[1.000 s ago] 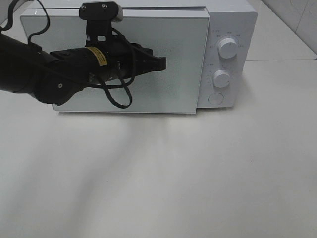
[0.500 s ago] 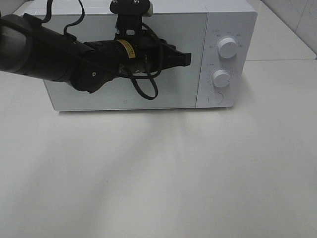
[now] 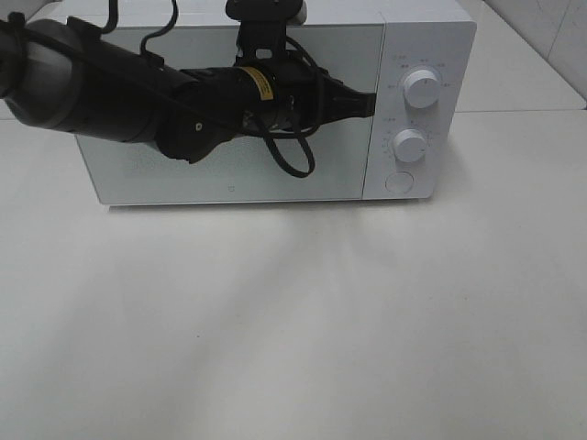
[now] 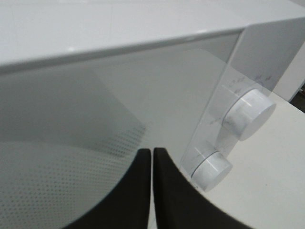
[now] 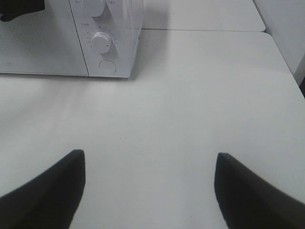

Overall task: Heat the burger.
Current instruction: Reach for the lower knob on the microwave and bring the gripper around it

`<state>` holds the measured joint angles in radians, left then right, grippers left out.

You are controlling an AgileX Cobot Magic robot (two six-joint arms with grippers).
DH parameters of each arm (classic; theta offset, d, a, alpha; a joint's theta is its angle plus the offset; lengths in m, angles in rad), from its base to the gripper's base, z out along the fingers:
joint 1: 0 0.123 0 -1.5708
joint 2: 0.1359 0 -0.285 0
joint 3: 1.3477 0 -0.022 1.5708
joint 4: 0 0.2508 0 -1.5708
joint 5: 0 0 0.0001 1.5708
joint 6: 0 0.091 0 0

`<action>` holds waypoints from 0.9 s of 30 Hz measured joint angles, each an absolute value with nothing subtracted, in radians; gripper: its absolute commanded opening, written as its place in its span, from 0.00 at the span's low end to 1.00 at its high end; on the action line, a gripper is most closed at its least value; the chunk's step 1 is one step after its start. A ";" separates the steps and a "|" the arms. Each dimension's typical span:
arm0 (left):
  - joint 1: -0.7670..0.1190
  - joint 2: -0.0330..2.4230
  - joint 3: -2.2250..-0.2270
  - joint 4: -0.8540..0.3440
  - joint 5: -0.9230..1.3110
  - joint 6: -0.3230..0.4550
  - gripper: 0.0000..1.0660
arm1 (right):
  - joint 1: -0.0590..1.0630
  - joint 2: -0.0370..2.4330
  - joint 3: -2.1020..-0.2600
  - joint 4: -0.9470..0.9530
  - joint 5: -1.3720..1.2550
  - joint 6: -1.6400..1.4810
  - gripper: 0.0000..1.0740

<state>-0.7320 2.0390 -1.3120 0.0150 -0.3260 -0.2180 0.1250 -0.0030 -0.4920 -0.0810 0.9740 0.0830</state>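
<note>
exterior high shows the microwave [image 3: 454,55] door [image 3: 183,174] now flush with the body. a second ago it stood ajar, and the left pincer [image 3: 370,104], tips pressed together and holding nothing, has swept across with it to the latch edge, just beside the upper dial [image 3: 420,88]. the closing step looks done, and setting a dial is likely next. the burger appears in no view. i judge it sits inside the microwave, but the frosted door hides the cavity. the right pincer [image 5: 150,160] hangs wide and empty over the counter [image 5: 200,86], well apart from the microwave.
</note>
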 measured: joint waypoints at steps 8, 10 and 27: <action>-0.829 1.958 -1.316 0.009 -0.067 -0.218 0.96 | 0.125 -0.003 -0.492 -0.081 0.974 0.083 0.69; -0.848 1.943 -1.317 0.009 0.000 -0.218 0.94 | 0.125 -0.003 -0.492 -0.081 0.974 0.083 0.69; -0.857 1.768 -1.317 0.089 0.863 -0.229 0.94 | 0.125 -0.003 -0.492 -0.081 0.974 0.083 0.69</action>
<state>-0.8570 1.7680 -1.3170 0.0890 0.8630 -0.2290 0.1250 -0.0030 -0.4920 -0.0810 0.9740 0.0830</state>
